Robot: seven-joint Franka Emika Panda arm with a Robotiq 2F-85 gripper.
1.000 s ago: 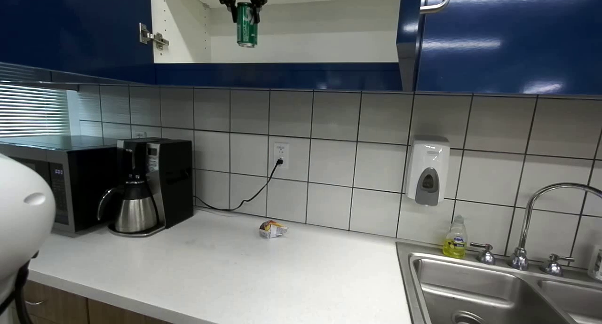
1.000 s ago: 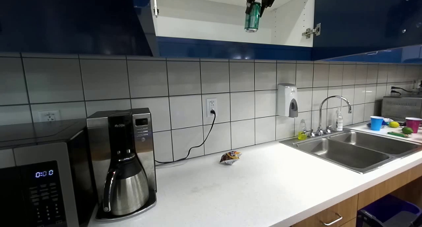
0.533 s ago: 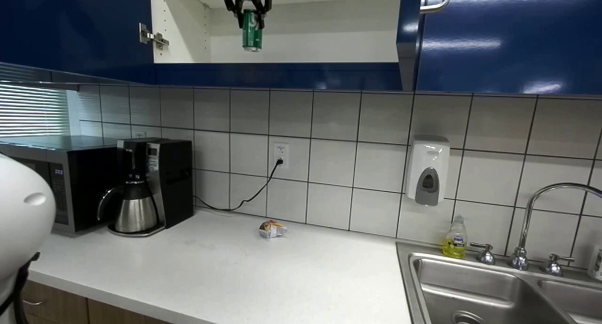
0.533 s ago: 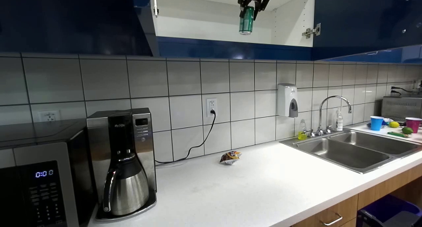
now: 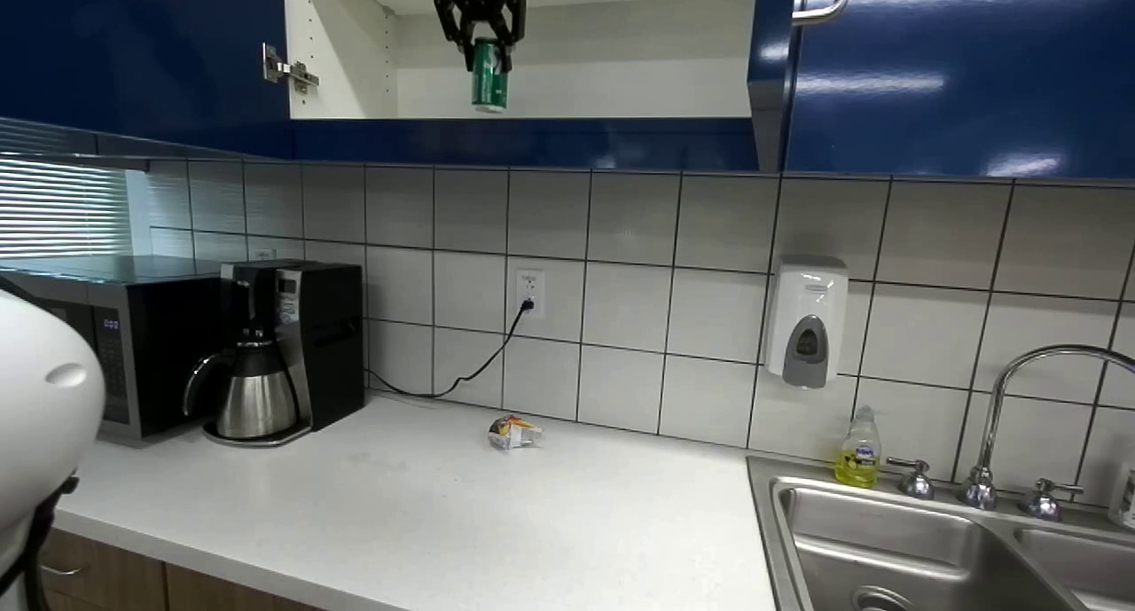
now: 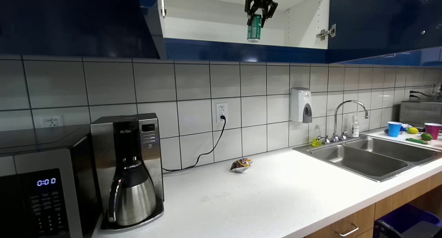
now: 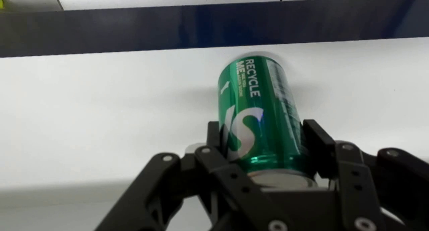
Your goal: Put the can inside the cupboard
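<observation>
The can [image 5: 489, 86] is green and hangs roughly upright in my gripper [image 5: 488, 61]. In an exterior view the can [image 6: 254, 30] and gripper [image 6: 256, 23] show in front of the white interior. The open cupboard [image 5: 621, 70] has a white interior and dark blue doors; it also shows in an exterior view [image 6: 207, 20]. In the wrist view my gripper [image 7: 263, 133] is shut around the upper part of the can [image 7: 251, 90]. The can's lower end is over the white cupboard floor, just behind the dark blue front edge [image 7: 150, 31]. I cannot tell whether it touches the floor.
Open blue doors [image 5: 142, 52] flank the opening, with a metal hinge [image 5: 291, 70] at one side. Below are the counter [image 5: 550, 522], a coffee maker [image 5: 332, 345], a microwave [image 6: 41, 182], a small wrapper [image 5: 514, 432], a soap dispenser [image 5: 807, 323] and the sink [image 6: 366, 172].
My gripper has lowered with the can in both exterior views and shifted sideways a little. The can's bottom is closer to the cupboard's lower edge. The grip on the can is unchanged.
</observation>
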